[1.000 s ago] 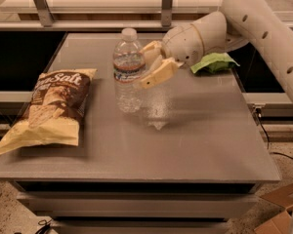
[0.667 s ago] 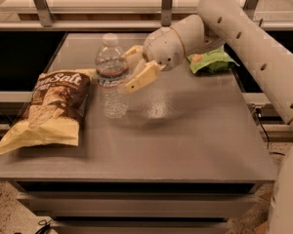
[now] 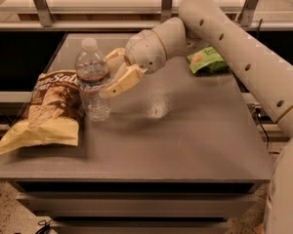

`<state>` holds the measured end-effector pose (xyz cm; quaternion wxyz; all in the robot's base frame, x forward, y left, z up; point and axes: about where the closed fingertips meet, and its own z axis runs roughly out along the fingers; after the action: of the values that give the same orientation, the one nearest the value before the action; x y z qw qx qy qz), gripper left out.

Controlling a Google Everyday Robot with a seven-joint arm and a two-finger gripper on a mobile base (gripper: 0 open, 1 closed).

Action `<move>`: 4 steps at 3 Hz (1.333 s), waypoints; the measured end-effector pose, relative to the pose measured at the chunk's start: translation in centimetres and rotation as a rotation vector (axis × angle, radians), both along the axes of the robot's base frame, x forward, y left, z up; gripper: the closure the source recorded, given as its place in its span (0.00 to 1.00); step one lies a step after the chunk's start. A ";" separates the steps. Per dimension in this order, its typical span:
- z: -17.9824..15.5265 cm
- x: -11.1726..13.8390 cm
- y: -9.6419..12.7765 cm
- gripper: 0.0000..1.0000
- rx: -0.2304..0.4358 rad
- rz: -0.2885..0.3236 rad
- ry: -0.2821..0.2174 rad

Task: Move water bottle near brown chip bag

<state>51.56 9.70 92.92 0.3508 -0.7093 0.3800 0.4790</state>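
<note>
The water bottle (image 3: 93,80) is clear ribbed plastic with a white cap. It stands upright on the grey table (image 3: 185,135), right beside the brown chip bag (image 3: 46,111), which lies flat at the table's left edge. My gripper (image 3: 110,72) reaches in from the right, shut on the bottle's upper body. One tan finger (image 3: 121,82) shows in front of the bottle, the other behind it. The bottle's base looks at or just above the tabletop.
A small green snack bag (image 3: 207,60) lies at the table's back right, behind my arm (image 3: 234,43). A shelf with metal posts (image 3: 39,4) runs behind the table. The table's front edge is toward the camera.
My gripper has carried the water bottle leftward from the table's middle to right beside the brown chip bag. The chip bag and green bag have not moved.
</note>
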 end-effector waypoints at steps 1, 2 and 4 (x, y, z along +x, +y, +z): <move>-0.4 1.7 0.2 1.00 -0.008 -0.010 0.005; -0.6 1.8 0.0 1.00 -0.013 -0.014 0.010; -1.2 1.7 -0.3 0.60 -0.017 -0.010 0.027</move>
<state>53.26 9.43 91.73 0.3422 -0.7036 0.3925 0.4836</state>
